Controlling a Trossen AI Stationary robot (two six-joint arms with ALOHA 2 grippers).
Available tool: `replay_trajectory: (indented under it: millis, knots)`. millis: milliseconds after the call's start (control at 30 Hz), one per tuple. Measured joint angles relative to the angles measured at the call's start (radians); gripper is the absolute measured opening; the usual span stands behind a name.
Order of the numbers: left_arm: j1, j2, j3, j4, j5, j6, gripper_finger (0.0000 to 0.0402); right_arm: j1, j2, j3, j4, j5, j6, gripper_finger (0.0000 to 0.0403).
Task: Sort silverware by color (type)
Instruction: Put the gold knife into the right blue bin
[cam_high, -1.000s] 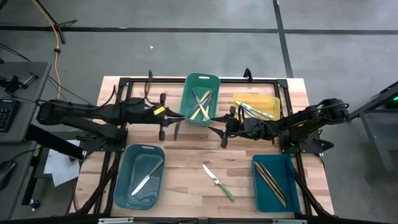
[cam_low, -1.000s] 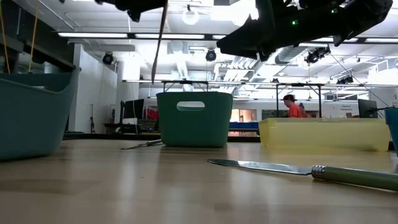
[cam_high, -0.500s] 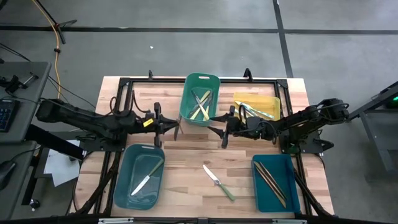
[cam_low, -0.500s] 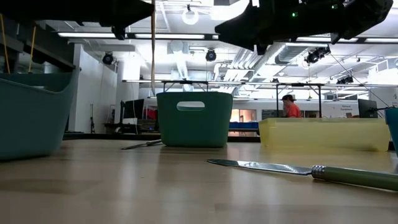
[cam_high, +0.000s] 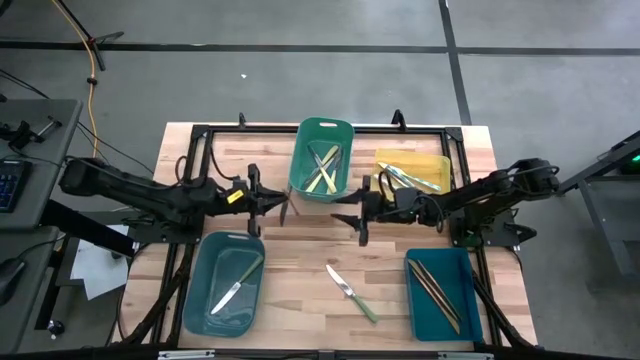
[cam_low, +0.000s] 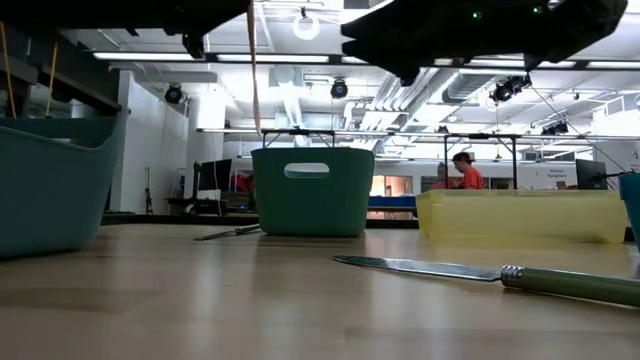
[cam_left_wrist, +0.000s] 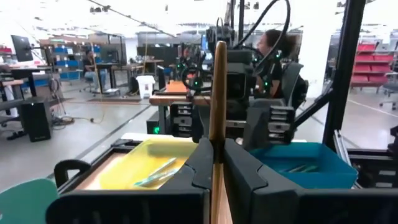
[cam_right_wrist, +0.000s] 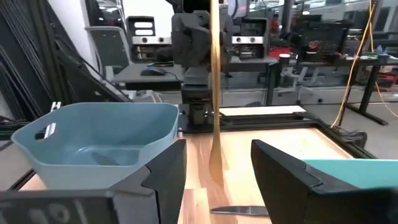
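Observation:
A thin dark brown utensil (cam_left_wrist: 217, 93) of the silverware stands upright in the air between the two arms, with my left gripper (cam_high: 277, 206) shut on it. It shows as a vertical strip in the low view (cam_low: 253, 70) and in the right wrist view (cam_right_wrist: 214, 93). My right gripper (cam_high: 350, 214) faces it from the table's right, open, with its fingers (cam_right_wrist: 165, 177) on either side of the strip's lower end and apart from it. A green-handled knife (cam_high: 352, 293) lies flat on the table in the near middle. My left gripper pinches the brown utensil's shaft (cam_left_wrist: 216, 158) between its two fingers. The fingers point level toward the table's right and lie across the utensil. It stands upright, part above the fingers and part hanging below, clear of the table.
A green bin (cam_high: 322, 173) with several utensils stands far middle, with a yellow bin (cam_high: 412, 170) to its right. A pale blue bin (cam_high: 225, 283) sits near left. A teal bin (cam_high: 444, 292) with brown utensils sits near right. People are in the room behind.
My left gripper has sunk and drawn back toward the table's left and near edge, tipping up to level. The brown utensil in it has swung from a slant to upright. My right gripper has risen, shifted and turned a little.

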Motion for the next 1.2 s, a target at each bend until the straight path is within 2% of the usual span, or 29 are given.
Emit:
replay_trajectory:
  millis: [233,500,800,1200]
  knots:
    - [0.007,0.145,0.01,0.107,0.026,-0.008,0.0008,0.0,0.132,0.123,-0.014,-0.007,-0.072,0.0177]
    - [0.007,0.194,0.038,0.112,0.056,-0.009,0.0008,-0.016,0.26,0.272,-0.079,-0.009,-0.086,0.0177]
    - [0.007,0.201,0.039,0.118,0.075,-0.027,0.0008,-0.016,0.269,0.341,-0.16,-0.008,-0.037,0.0177]
    - [0.007,0.206,0.039,0.13,0.078,-0.027,0.0008,-0.015,0.269,0.34,-0.157,-0.032,-0.018,0.0177]
